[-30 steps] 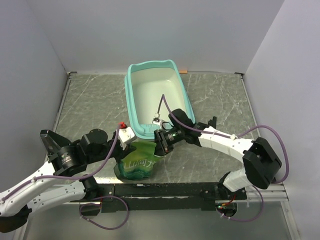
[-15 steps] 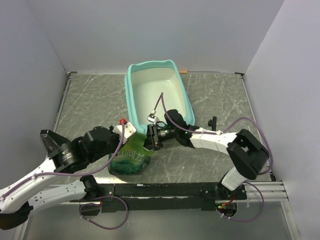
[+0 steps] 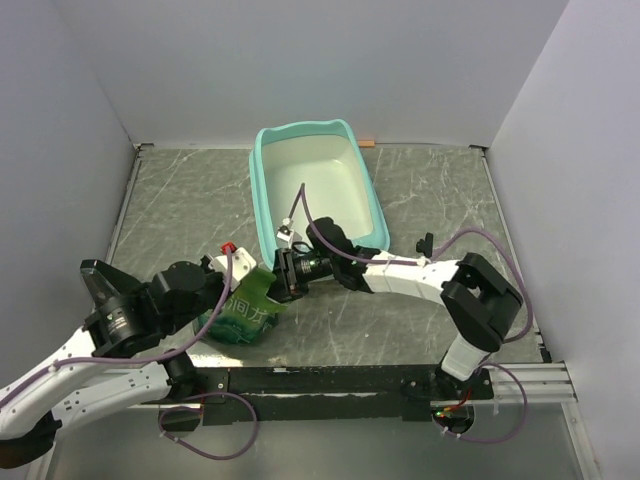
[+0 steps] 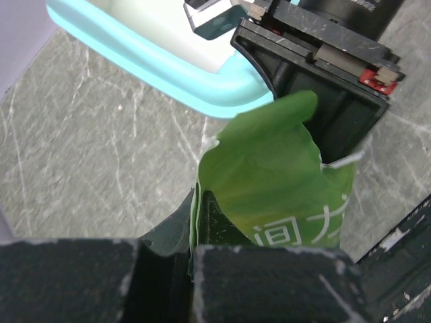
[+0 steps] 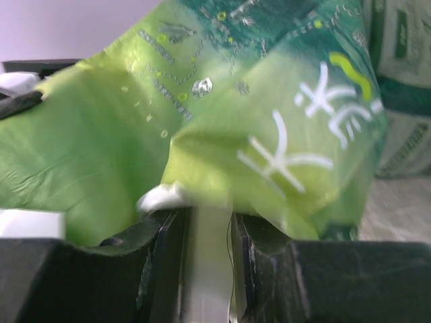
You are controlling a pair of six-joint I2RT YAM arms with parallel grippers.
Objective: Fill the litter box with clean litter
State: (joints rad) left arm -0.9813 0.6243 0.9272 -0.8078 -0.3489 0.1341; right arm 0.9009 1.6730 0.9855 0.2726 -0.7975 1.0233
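Pinched flat in the left pincer [image 4: 194, 222], fingers pressed together: a thin side edge of the bag [image 4: 269, 182], seen edge-on from the left wrist alone. Clamped in the right pincer [image 5: 205, 229], between dark fingers standing a little apart: the pale handle of a cutting tool, plain only from the right wrist. From above, just two black heads meeting at the bag's crumpled top, both grips hidden. Glossy green film, creased, lime near the top and darker below, printed with white characters. Tilted, top held up by the left pincer, base low at the front edge; contact with the surface [image 3: 180, 200] not clear. Just behind the bag, by the right pincer's head: near corner of the box [image 3: 262, 200], a large turquoise plastic tray with rounded corners, raised rim and smooth whitish inside, running away from the arms at mid-surface. From the left wrist, only that rounded rim corner and a strip of pale floor. Underneath, grey-green stone-look surface with pale veins. Around it, plain matte walls [image 3: 300, 60].
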